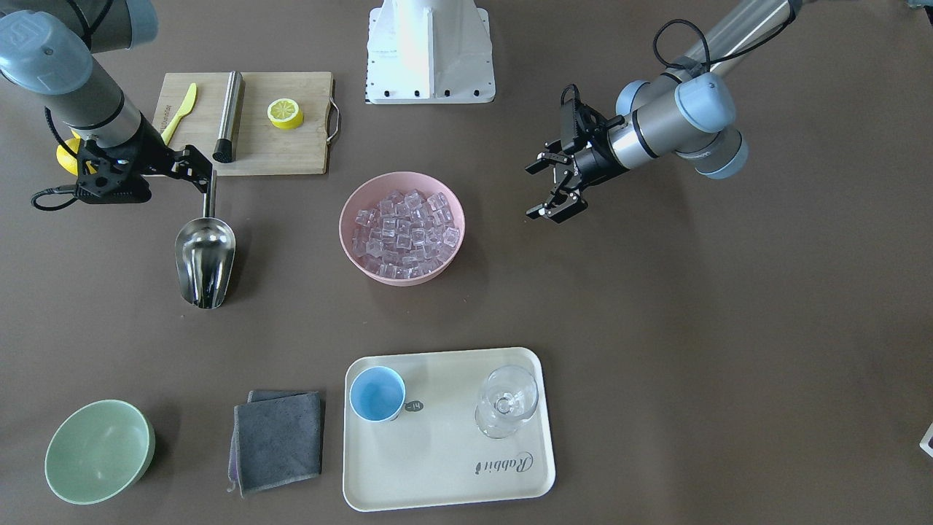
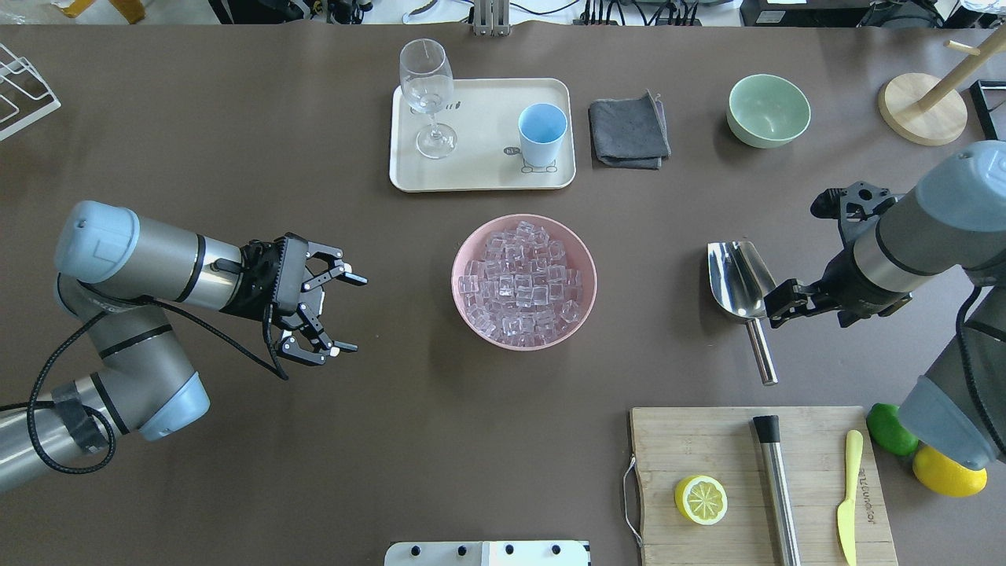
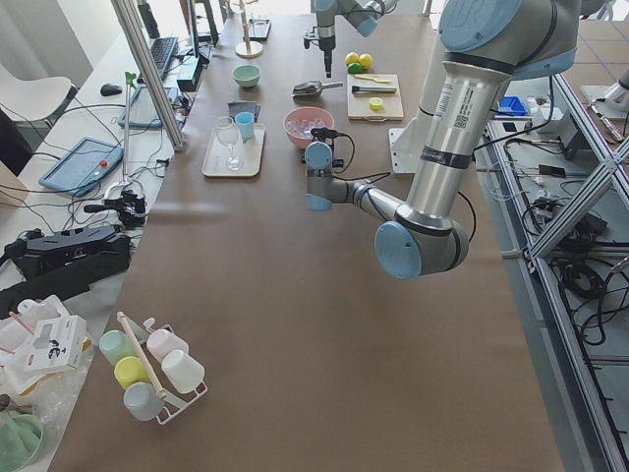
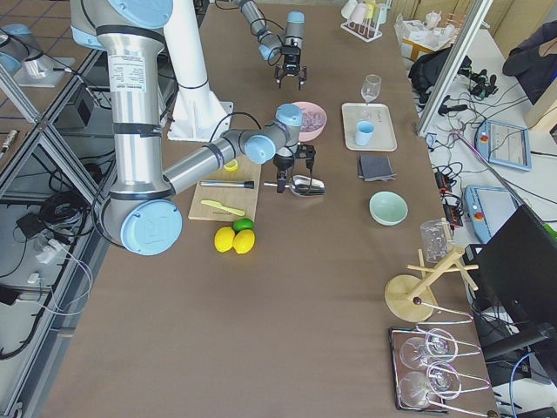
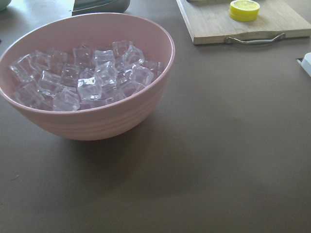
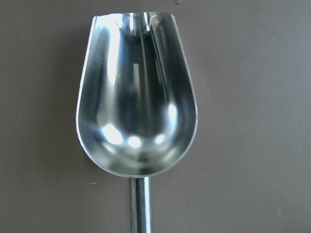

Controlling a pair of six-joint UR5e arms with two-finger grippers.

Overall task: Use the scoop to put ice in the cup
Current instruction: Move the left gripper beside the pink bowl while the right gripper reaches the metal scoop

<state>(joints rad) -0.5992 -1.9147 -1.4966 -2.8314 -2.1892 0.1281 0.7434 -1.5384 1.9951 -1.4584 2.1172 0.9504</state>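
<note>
In the middle of the table stands the pink bowl (image 2: 585,259), and all the ice (image 2: 523,287) lies heaped inside it, almost up to the rim. The scoop (image 2: 737,273) lies flat on the table on the robot's right of this bowl, well apart from it. Its trough is open upward and empty, its mouth turned away from the robot, and its thin handle points back toward the robot.

The right gripper (image 2: 778,306) hangs over the handle and points down. Its fingers stand wide apart and have not closed on the handle.

The left gripper (image 2: 355,313) is on the other side of the bowl, apart from it, and is turned toward it. Its two fingers are spread wide and there is nothing between them.

Beyond the bowl, on the side far from the robot, is a cream tray (image 2: 479,177). The cup (image 2: 542,130) stands upright on it and I see only the blue inside. A wine glass (image 2: 428,94) stands on the same tray, apart from the cup.

On the robot's side of the bowl, toward its right, lies a wooden board (image 2: 707,440) with a half lemon (image 2: 700,500) on it.
</note>
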